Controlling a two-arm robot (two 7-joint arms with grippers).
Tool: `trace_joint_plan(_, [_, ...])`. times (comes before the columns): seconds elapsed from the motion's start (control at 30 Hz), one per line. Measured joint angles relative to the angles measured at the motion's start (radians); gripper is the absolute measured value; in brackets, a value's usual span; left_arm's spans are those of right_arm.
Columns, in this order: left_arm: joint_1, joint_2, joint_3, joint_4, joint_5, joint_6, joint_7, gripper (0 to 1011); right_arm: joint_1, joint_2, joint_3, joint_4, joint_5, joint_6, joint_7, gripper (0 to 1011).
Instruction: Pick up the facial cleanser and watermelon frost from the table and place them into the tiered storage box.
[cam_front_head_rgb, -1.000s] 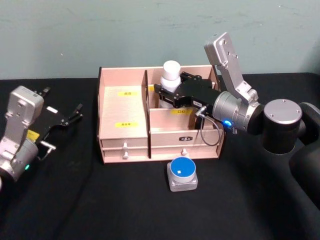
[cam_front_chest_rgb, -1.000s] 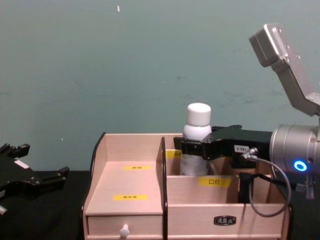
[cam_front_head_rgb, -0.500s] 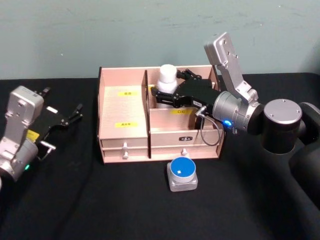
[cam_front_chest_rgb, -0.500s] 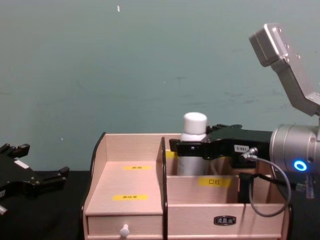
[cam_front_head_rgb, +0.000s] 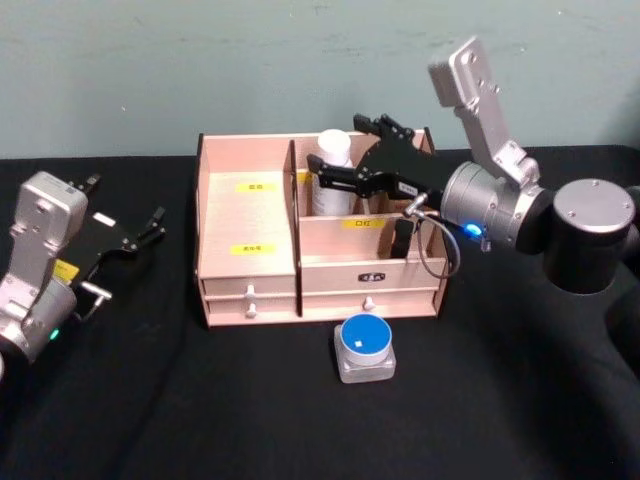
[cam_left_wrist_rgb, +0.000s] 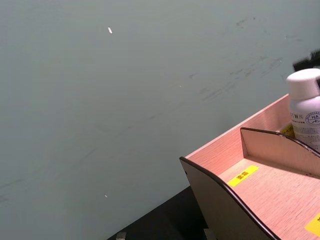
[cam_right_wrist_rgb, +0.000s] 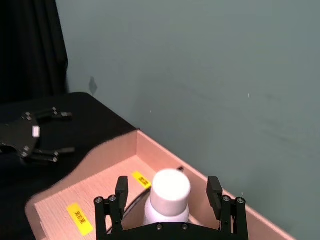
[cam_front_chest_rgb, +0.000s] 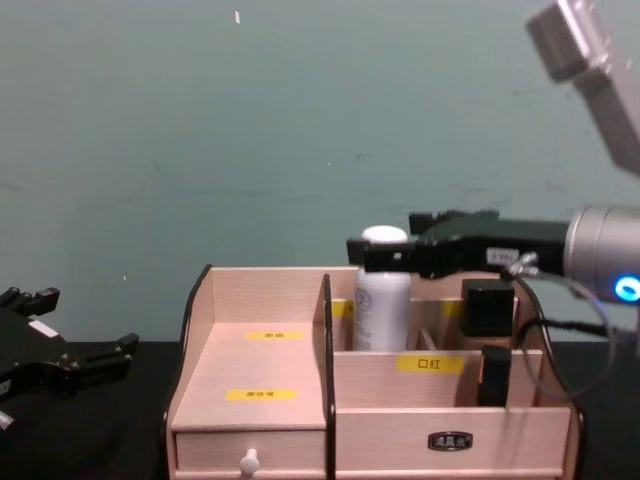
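1. Tiered storage box (cam_front_head_rgb: 246, 213): pale pink-beige wood with dark-edged curved sides, and we record it standing at the middle of the black tabletop (cam_front_head_rgb: 200, 400). It has a stepped left section with yellow labels, and divided compartments to the right of the central divider. Three small front drawers with white knobs are all closed.
2. Facial cleanser (cam_front_chest_rgb: 383, 300): a white bottle with a white cap. We list it upright in the rear compartment just right of the central divider. Its lower part is hidden behind the compartment's front wall.
3. Watermelon frost (cam_front_head_rgb: 366, 347): a small grey square case with a round blue top. We find it lying on the tabletop just in front of the box's right drawer, apart from both grippers.
4. Right gripper (cam_right_wrist_rgb: 168, 187): it reaches in from the right over the box's rear compartments, level with the bottle's cap. We note its jaws wide, one finger on each side of the cap, with a gap on both sides.
5. Left gripper (cam_right_wrist_rgb: 67, 132): we log it idle over the tabletop, well to the left of the box, with its jaws spread and holding nothing.
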Motion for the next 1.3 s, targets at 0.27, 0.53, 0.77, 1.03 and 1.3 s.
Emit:
trace_joint_plan(0.27, [0.0, 0.0, 0.0, 0.0, 0.0, 0.0, 0.0, 1001, -0.084, 0.084, 0.023, -0.216, 0.036, 0.089, -0.016, 1003])
trace_joint_plan(0.53, [0.0, 0.0, 0.0, 0.0, 0.0, 0.0, 0.0, 1001, -0.218, 0.183, 0.05, -0.434, 0.094, 0.182, -0.041, 1003])
trace_joint_plan(0.77, [0.0, 0.0, 0.0, 0.0, 0.0, 0.0, 0.0, 1001, -0.377, 0.275, 0.093, -0.615, 0.164, 0.261, -0.081, 1002])
trace_joint_plan(1.03, [0.0, 0.0, 0.0, 0.0, 0.0, 0.0, 0.0, 1001, -0.496, 0.341, 0.124, -0.702, 0.207, 0.303, -0.129, 1003])
trace_joint_plan(1.3, [0.0, 0.0, 0.0, 0.0, 0.0, 0.0, 0.0, 1001, -0.554, 0.377, 0.114, -0.717, 0.22, 0.335, -0.163, 1002])
